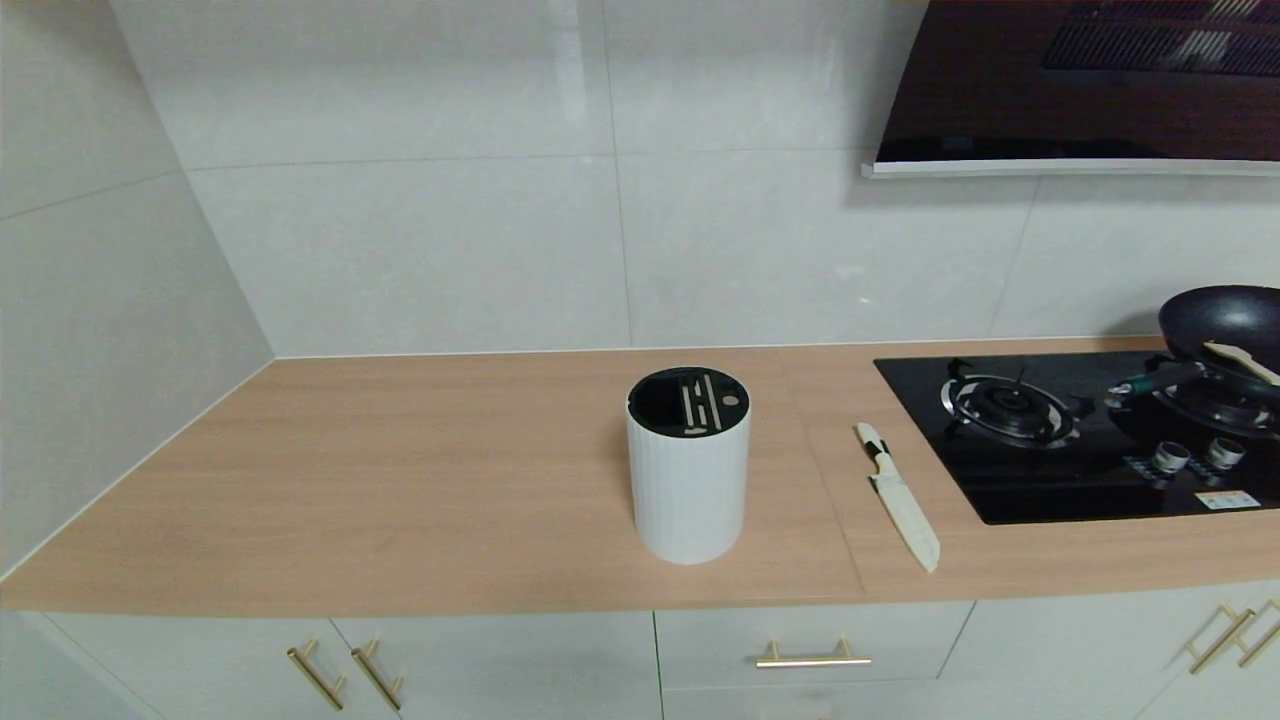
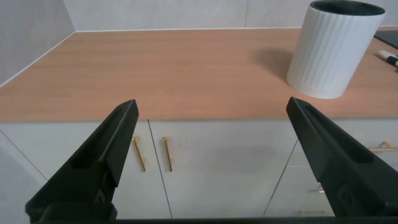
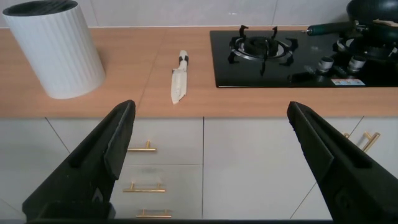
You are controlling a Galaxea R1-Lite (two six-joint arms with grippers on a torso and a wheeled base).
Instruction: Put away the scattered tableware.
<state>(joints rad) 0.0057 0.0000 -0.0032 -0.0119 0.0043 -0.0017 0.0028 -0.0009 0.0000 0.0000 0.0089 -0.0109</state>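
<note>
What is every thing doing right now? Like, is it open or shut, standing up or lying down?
knife holder: standing upright on the counter, nothing sticking out of its slots.
knife: lying flat, between holder and stove.
pan: on the right burner, spatula resting in it.
left burner: bare, no flame seen.
drawer: shut.
left gripper: jaws open, holding nothing.
right gripper: jaws open, holding nothing.

Matt wood-look counter (image 1: 400, 480), ribbed white holder (image 1: 689, 480); glossy hob (image 1: 1080, 440)
</note>
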